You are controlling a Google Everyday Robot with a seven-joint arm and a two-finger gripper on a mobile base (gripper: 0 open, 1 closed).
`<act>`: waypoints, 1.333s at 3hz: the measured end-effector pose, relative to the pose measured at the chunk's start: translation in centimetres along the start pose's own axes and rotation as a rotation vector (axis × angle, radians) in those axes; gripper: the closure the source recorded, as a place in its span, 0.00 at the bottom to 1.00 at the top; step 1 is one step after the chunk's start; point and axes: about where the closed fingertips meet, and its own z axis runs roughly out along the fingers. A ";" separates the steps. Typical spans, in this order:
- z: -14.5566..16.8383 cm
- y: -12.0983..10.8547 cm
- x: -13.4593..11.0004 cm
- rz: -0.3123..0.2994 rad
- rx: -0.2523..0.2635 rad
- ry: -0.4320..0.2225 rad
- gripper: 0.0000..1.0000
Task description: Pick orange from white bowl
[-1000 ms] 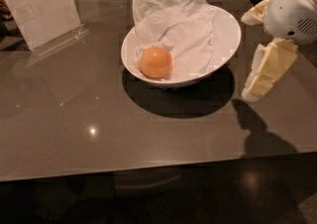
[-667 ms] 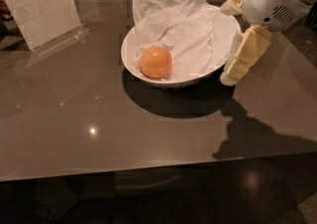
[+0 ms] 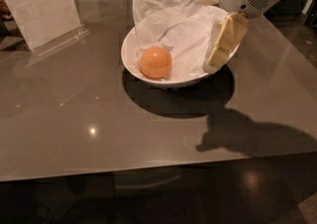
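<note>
Hand [image 3: 222,44] at white bowl [image 3: 128,53] right rim, state open | orange [image 3: 155,62] sits left | watch: you may snag paper [image 3: 168,20], tip bowl.

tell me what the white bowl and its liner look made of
The white bowl looks like glazed ceramic, possibly melamine: smooth, glossy rim. Its liner looks like thin paper: crumpled, creased, slightly translucent, standing above the rim. The hand hangs over the bowl's right edge, right of the orange.

Glossy grey-brown table [image 3: 74,119], light glint [image 3: 92,131], dark floor [image 3: 247,203].
</note>
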 end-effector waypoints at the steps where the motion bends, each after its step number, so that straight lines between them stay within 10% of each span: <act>1: 1.2 -0.9 0.1 0.033 0.014 -0.065 0.00; 3: 6.6 -5.1 -0.9 0.063 -0.022 -0.203 0.00; 4: 6.8 -5.1 -0.8 0.064 -0.024 -0.204 0.19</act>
